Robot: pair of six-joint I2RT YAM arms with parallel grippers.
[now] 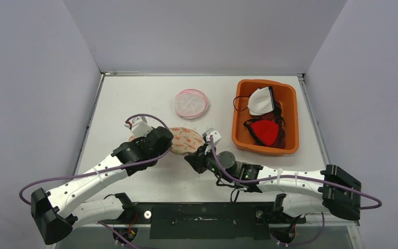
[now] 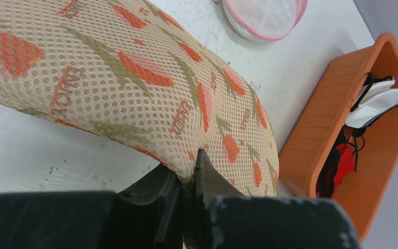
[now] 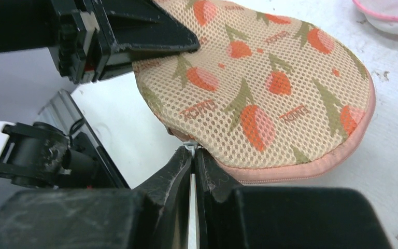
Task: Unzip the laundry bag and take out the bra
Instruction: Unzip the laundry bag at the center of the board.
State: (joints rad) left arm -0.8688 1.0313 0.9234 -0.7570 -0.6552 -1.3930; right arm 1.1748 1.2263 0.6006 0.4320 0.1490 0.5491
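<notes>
The laundry bag, beige mesh printed with orange tulips and edged in pink, is held up above mid-table between both arms. My left gripper is shut on a fold of the bag's mesh near its middle. My right gripper is shut on the small metal zipper pull at the bag's pink-trimmed near edge. From above, the left gripper and right gripper flank part of the bag. The zipper looks closed along the trim that shows. The bra is hidden.
An orange bin at the right holds a red and a white garment with black straps. A round pink-rimmed mesh pouch lies behind the bag. Grey walls enclose the table on three sides.
</notes>
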